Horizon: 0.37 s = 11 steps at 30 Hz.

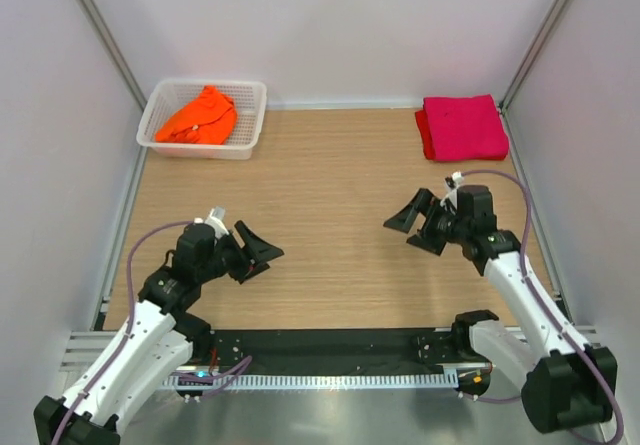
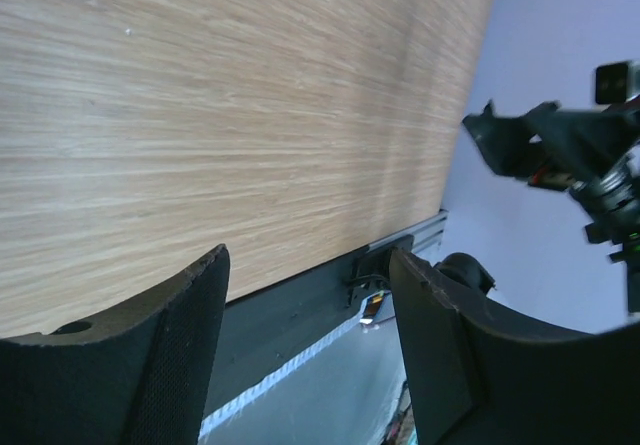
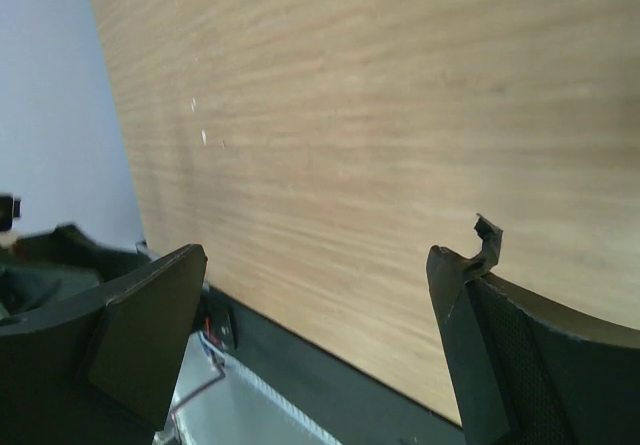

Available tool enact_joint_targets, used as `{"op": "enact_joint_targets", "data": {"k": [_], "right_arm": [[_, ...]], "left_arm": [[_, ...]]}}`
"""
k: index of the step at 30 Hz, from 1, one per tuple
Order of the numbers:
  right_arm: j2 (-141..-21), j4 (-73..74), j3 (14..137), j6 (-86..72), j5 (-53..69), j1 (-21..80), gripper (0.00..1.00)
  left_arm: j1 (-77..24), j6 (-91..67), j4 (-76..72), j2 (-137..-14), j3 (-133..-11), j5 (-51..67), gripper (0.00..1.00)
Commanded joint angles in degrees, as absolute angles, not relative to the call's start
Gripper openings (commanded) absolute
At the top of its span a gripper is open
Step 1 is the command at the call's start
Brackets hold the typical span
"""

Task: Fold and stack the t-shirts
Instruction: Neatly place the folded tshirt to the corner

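Observation:
A folded magenta-pink t-shirt (image 1: 465,125) lies on top of a red t-shirt (image 1: 425,135) at the table's back right corner. A bright orange t-shirt (image 1: 200,117) sits crumpled in the white basket (image 1: 250,100) at the back left. My left gripper (image 1: 262,254) hovers over the near left of the table, open and empty, and it points toward the middle. Over the near right, my right gripper (image 1: 415,227) is open wide and empty too. In the left wrist view its fingers (image 2: 190,345) frame the table's near edge. The right wrist view shows bare wood between its fingers (image 3: 150,325).
The wooden table top (image 1: 330,195) is bounded by white walls with metal posts. A black strip and a metal rail (image 1: 330,350) run along the near edge between the arm bases. The right arm (image 2: 570,155) shows in the left wrist view.

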<state>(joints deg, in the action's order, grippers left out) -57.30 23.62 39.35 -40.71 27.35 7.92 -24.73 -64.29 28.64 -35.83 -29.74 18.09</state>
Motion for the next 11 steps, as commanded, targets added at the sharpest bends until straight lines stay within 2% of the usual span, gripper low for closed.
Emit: {"op": "enact_joint_targets", "data": {"k": [1,3,7,11], "right_arm": [[-50.1,27.1,31.6,-43.6,31.3,8.3,1.0],[-46.8,28.6,26.7,-43.1,32.5,8.3,1.0],[-40.4,34.3,24.6,-40.7,32.4,8.5,1.0],[-37.5,30.5,21.8,-42.2,38.3,8.5,1.0]], "left_arm": [[-24.7,-70.0,15.9,-32.5,-21.9,20.6,0.68],[-24.5,-72.8,11.7,-31.2,-18.6,21.9,0.68],[-24.5,-75.5,7.6,-26.6,-12.8,22.9,0.69],[-24.5,-79.4,2.0,-21.4,-6.9,25.0,0.71]]}}
